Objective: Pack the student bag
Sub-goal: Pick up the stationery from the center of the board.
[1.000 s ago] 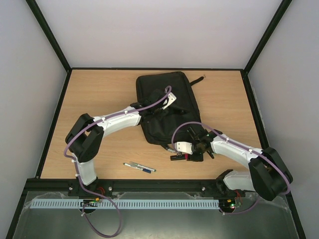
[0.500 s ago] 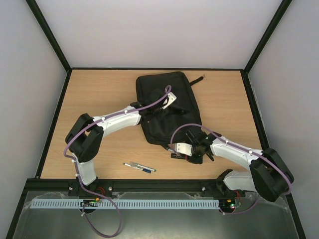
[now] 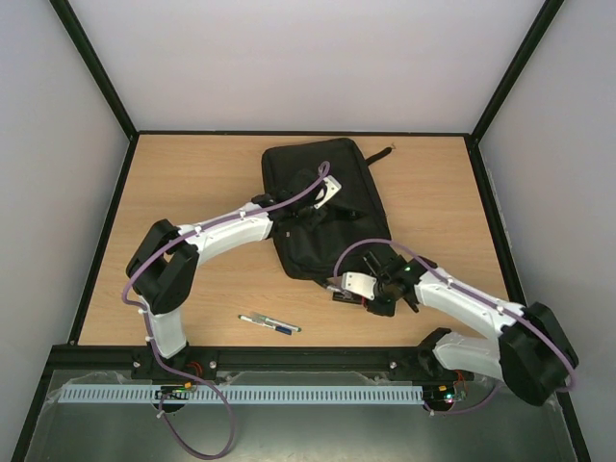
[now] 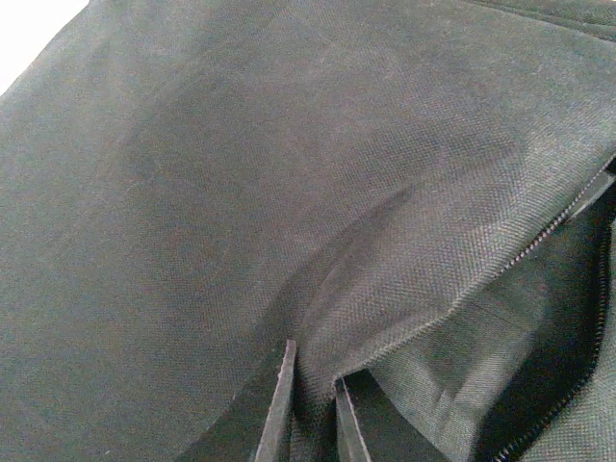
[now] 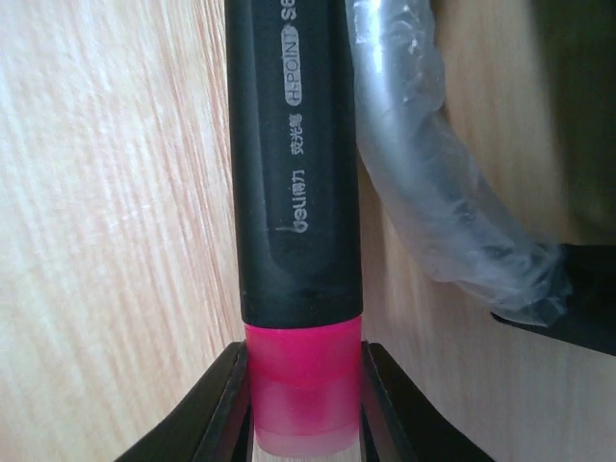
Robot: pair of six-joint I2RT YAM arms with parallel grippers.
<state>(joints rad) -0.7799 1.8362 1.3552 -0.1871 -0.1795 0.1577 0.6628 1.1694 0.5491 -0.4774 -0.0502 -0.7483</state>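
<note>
Toward the upper middle of the overhead frame, the student bag [image 3: 298, 168] lies flat and tilted on the worktop [image 3: 192, 183], its strap [image 3: 382, 154] trailing to the upper right. I see the left arm [image 3: 226, 234] reaching in from the lower left across the bag's middle. In the left wrist view, the left jaws are all but closed, pinching a fold of the bag's black fabric beside an unzipped opening [image 4: 568, 318]. At the bag's lower edge, the right jaws are clamped on either side of the pink end of a black highlighter [image 5: 294, 192]. It sits just beside the bag's plastic-wrapped silver handle [image 5: 433, 192]. Further to the lower left, two pens lie side by side on the worktop, well apart from the bag.
</note>
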